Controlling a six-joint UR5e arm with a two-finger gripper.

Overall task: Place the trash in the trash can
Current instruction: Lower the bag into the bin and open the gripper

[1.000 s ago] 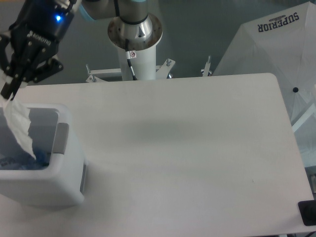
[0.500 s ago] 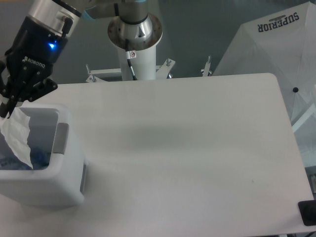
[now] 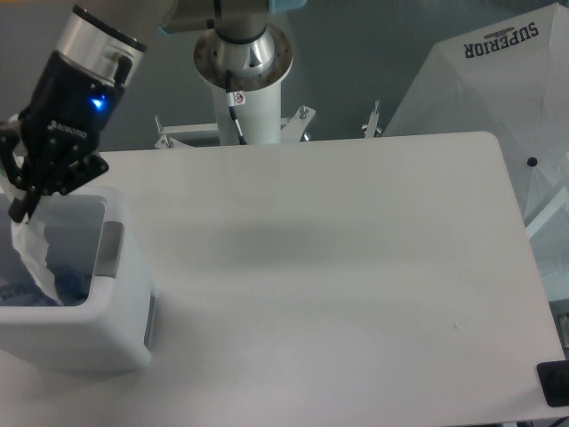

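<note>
The black two-finger claw (image 3: 12,197) hangs at the far left edge of view, directly above the open mouth of the white boxy plastic trash can (image 3: 84,334) with rounded corners. Its fingers point down and to the left, and they appear pinched together on the top of a crumpled clear plastic bag (image 3: 34,258). The bag droops from the claw into the can, its lower part inside the cavity and hanging toward the front inner wall. At the bottom of the cavity a blue patch (image 3: 73,286) shows; what it belongs to cannot be told. A blue indicator light (image 3: 95,102) glows on the claw's black body, under the silver wrist collar (image 3: 96,43).

The can stands at the left front corner of the white bench (image 3: 338,267), with a grey tab (image 3: 110,248) on its right inner side. Behind the bench stands the arm's white pedestal base (image 3: 243,67). To the right, beyond the bench edge, is a white panel printed "SUPERIOR" (image 3: 502,42).
</note>
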